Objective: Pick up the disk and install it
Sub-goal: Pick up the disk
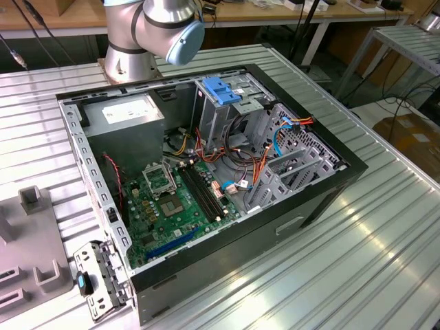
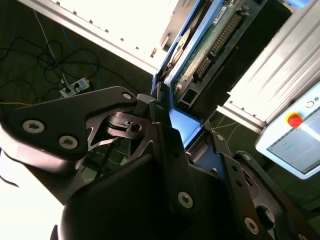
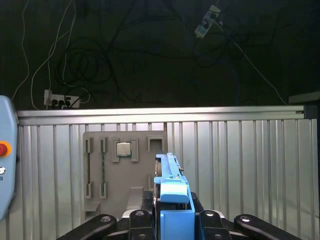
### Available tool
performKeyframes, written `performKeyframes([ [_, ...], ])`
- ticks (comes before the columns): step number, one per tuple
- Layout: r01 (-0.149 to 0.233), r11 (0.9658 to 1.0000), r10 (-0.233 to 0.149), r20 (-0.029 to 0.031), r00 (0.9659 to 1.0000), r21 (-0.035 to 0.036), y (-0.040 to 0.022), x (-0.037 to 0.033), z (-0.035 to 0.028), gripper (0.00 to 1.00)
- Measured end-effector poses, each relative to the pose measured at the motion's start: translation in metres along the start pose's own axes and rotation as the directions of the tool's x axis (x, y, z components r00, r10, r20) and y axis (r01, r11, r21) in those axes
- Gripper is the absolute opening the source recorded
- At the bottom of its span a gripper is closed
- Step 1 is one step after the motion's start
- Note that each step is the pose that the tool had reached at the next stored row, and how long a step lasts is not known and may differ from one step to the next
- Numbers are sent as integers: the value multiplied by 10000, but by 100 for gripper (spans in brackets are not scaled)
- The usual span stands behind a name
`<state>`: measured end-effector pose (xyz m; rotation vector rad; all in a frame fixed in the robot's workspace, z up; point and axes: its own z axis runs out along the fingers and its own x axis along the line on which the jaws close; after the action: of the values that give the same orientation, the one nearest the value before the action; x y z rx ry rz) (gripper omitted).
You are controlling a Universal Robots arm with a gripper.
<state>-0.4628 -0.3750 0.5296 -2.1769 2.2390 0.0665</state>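
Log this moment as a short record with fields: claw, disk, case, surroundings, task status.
claw: shut on the disk, gripping it edge-on in both wrist views
disk: blue rails along its sides, green underside showing in the second wrist view
computer case: open, lying on the ribbed metal table, motherboard exposed
drive cage: inside the case, blue-handled bracket on top
grey tray: on the table, a square chip seated in one recess
task status: disk picked up, not yet installed
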Motion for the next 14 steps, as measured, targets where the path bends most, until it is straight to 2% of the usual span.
performKeyframes([
  [14, 0, 10000, 0, 0, 10000, 0, -59, 0, -1, 37],
])
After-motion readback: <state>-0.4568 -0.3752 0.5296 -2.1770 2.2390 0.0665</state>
